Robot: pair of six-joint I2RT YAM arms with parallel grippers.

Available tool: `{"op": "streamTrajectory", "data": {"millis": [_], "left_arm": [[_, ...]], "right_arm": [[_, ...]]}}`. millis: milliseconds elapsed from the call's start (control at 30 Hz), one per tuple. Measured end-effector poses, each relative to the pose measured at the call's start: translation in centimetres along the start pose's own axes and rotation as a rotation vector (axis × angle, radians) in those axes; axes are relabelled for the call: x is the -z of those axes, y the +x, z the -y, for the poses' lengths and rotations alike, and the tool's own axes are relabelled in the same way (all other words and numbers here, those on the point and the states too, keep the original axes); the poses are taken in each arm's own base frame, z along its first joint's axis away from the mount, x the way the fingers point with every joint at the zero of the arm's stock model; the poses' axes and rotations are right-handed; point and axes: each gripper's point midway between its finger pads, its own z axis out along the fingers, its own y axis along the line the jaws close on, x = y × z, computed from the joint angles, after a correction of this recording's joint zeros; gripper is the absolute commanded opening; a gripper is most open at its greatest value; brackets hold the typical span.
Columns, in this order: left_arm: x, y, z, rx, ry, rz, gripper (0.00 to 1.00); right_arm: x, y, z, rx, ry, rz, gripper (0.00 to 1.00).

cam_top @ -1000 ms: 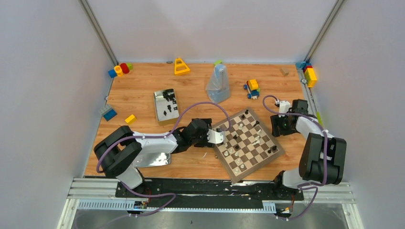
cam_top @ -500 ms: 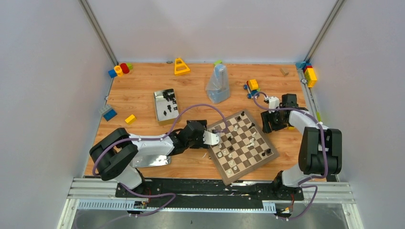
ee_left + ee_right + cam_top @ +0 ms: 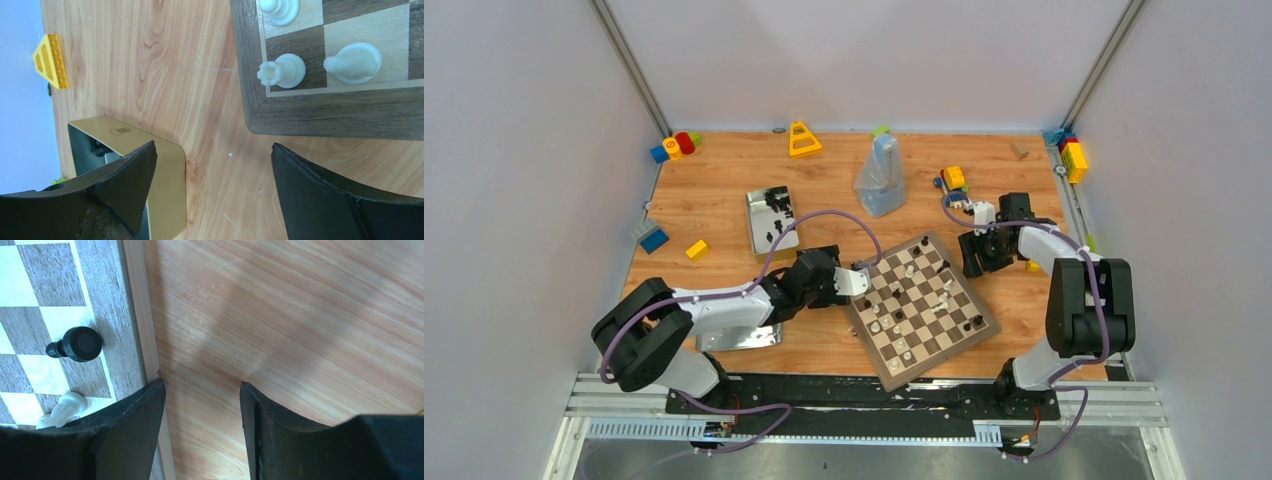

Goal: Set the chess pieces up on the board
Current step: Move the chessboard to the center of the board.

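Note:
The board (image 3: 921,308) lies skewed on the table with black and cream chess pieces (image 3: 942,297) scattered over its squares, some of them toppled. My left gripper (image 3: 856,281) sits low at the board's left corner, open wide over bare wood (image 3: 212,147). A cream rook (image 3: 282,70) and another cream piece (image 3: 352,62) stand just inside that corner. My right gripper (image 3: 973,256) is at the board's far right edge, open (image 3: 202,385), its left finger (image 3: 145,410) against the board's border (image 3: 134,315). A black piece (image 3: 77,344) lies close by.
A metal tin (image 3: 771,222) holding black pieces stands left of the board, its gold rim (image 3: 160,165) near my left finger. Its lid (image 3: 739,337) lies under my left arm. A clear bag (image 3: 881,176) and toy blocks (image 3: 952,186) sit behind.
The board has slid left and towards the near edge. My right gripper followed it leftwards along its edge, and my left gripper drew back to the left.

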Motion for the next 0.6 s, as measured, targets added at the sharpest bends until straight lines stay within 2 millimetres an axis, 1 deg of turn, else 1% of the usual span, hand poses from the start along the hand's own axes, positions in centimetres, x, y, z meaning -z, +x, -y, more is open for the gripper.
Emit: {"op": "streamTrajectory", "data": {"millis": [200,333,467,600], "left_arm": [[0.3,0.9,0.0,0.028,0.001,-0.019,0.92],[1.1,1.5,-0.9,0.057,-0.013,-0.027,0.92],[2.6,1.9,-1.9,0.085,-0.032,-0.023,0.93],[3.8,2.8,-2.4,0.105,-0.033,-0.037,0.93]], "right_arm": [[-0.3,-0.9,-1.1,0.031,-0.017,-0.001,0.58],[-0.6,-1.6,-1.4,0.036,-0.024,-0.003,0.58],[-1.3,-3.0,-1.9,0.056,-0.036,-0.008,0.58],[-2.3,-5.0,-2.6,0.086,-0.051,-0.013,0.58]]}}
